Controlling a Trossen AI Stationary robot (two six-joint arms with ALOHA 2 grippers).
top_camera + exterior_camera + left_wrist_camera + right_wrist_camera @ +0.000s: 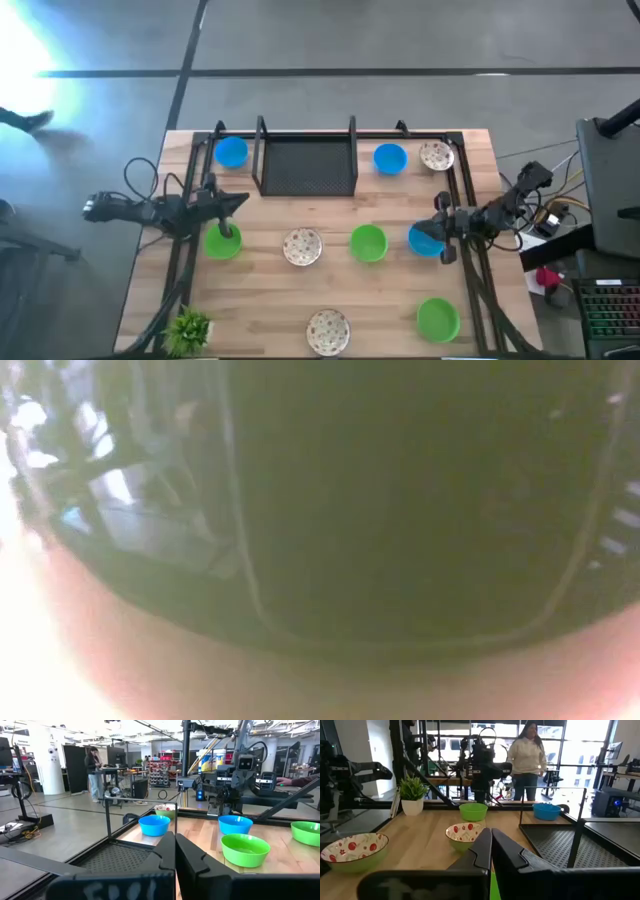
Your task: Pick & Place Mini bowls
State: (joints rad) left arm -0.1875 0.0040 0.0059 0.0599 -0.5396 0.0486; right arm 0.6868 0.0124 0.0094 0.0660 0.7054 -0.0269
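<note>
Both grippers have their fingers pressed together, holding nothing. Left gripper (232, 203) hovers just beyond a green bowl (222, 243); right gripper (438, 222) hovers above a blue bowl (424, 239). Farther off, more bowls flank the mesh tray (306, 165).

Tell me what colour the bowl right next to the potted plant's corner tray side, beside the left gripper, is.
Green: the bowl by the left gripper, best seen in the high view.
</note>
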